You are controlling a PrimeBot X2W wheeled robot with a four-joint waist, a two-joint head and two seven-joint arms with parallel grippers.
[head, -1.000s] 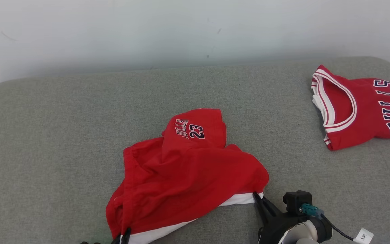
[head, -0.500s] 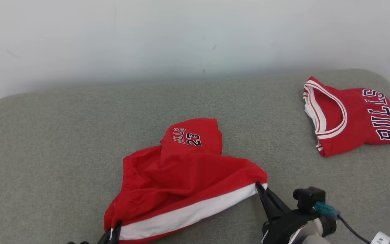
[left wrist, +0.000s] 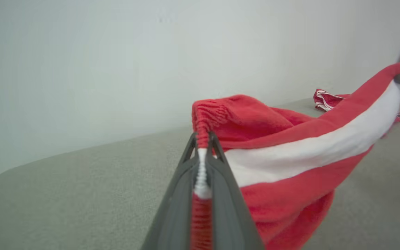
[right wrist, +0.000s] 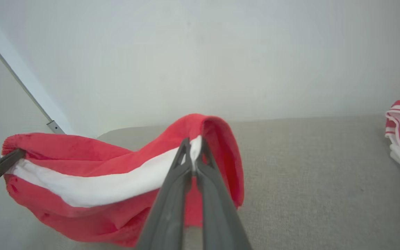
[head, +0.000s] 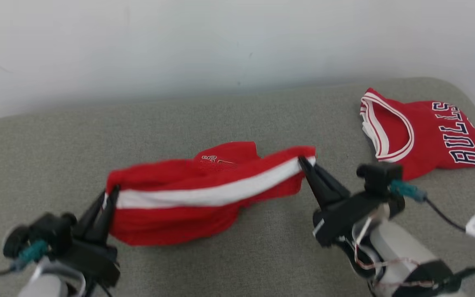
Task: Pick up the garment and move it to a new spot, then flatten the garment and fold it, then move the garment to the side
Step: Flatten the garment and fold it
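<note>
We find the left tool [head: 113, 192] clamped on a gathered edge of the red shorts [head: 171, 222], and the right tool [head: 304, 161] clamped on the opposite end, at the white stripe [head: 204, 196]. The shorts hang stretched between the two tools over the middle of the grey fabric surface [head: 237, 119], the stripe running along the span and the lower red cloth sagging toward the surface; whether it touches there we cannot tell. A folded red jersey [head: 423, 132] marked BULLS lies well apart at the far right of the surface, near the pale wall [head: 221, 41], untouched by either tool
</note>
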